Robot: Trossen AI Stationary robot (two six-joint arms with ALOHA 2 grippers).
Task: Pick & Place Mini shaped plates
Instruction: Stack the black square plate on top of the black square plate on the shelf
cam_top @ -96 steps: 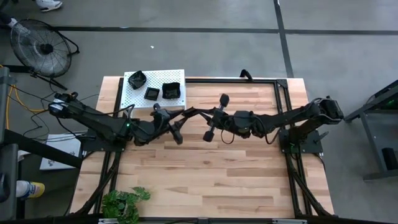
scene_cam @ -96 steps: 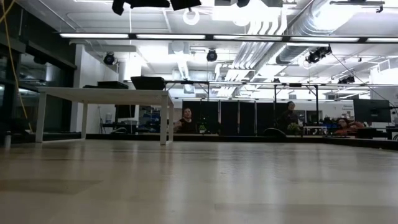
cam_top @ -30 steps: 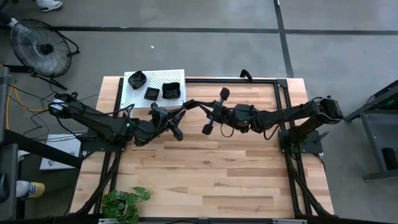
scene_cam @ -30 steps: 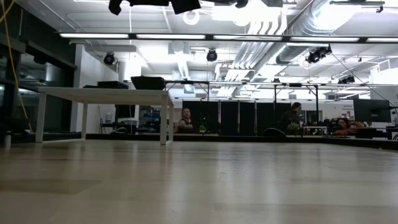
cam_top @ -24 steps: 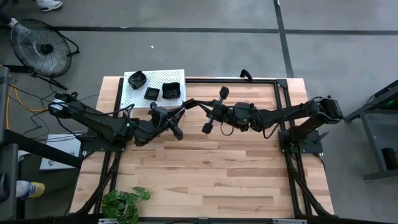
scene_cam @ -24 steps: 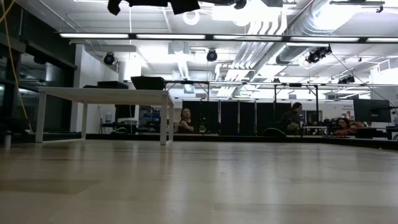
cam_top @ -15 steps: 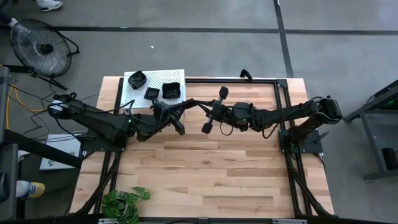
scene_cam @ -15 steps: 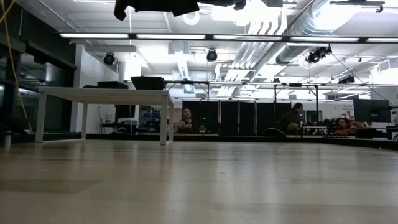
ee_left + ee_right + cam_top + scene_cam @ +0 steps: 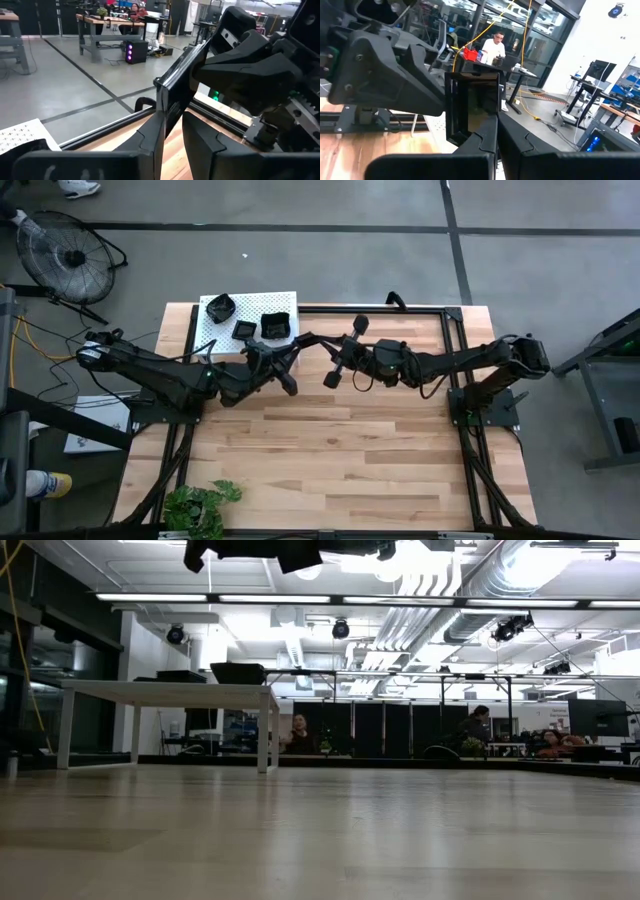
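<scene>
- You are holding one plate up in the air with the right gripper, above the far half of the table, near its middle and beside the white shelf.
- The plate is showing as a small square dish, glossy black, with a thin raised rim. It is reflecting the room lights on its edge.
- The left gripper is reaching in from the shelf side, and its jaws are closing on the plate, which is standing edge-on between the two fingers.
- The right gripper is coming from the opposite side. Its jaws are closed tightly on the plate's lower rim, so the flat face is looking at its camera.
- The two grippers are meeting almost tip to tip, with the plate between them.
- Three other plates are lying on the shelf, all black and glossy: one with a wavy edge at the far corner and two squarish ones beside it.
</scene>
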